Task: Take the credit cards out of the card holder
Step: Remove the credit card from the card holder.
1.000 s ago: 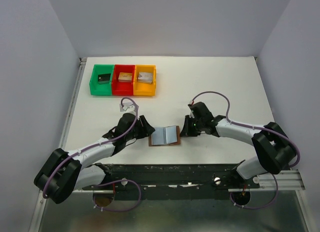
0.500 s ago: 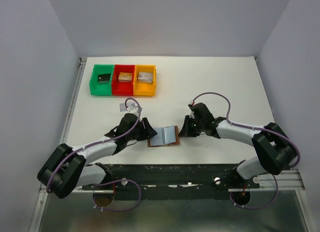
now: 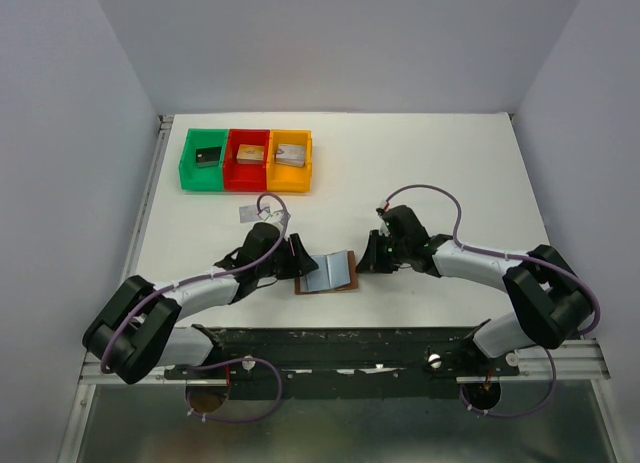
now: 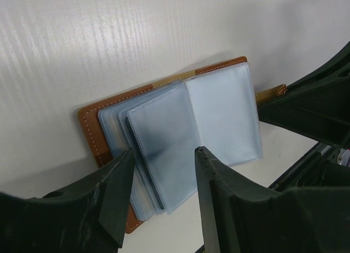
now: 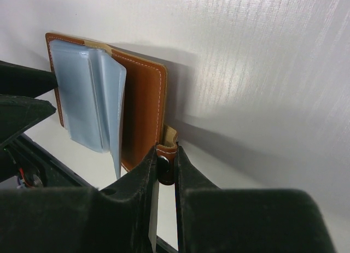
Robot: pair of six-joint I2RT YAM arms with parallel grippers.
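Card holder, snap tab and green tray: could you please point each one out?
card holder (image 4: 88,127), left wrist view, brown leather cover edge.
snap tab (image 5: 167,149), right wrist view, its leather end.
green tray (image 3: 203,182), top external view, front wall.

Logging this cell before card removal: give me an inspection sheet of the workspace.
Surface: white table, no marks seen.
Job's things: card holder open, blue sleeves fanned; no credit cards seen outside it.
Clutter: green tray, red tray, orange tray far left, a block in each.
Grippers: left gripper open astride the sleeves; right gripper shut on the snap tab.
Cables: purple cables loop over both wrists, off the card holder.
Surroundings: plain walls on three sides; black rail nearest.
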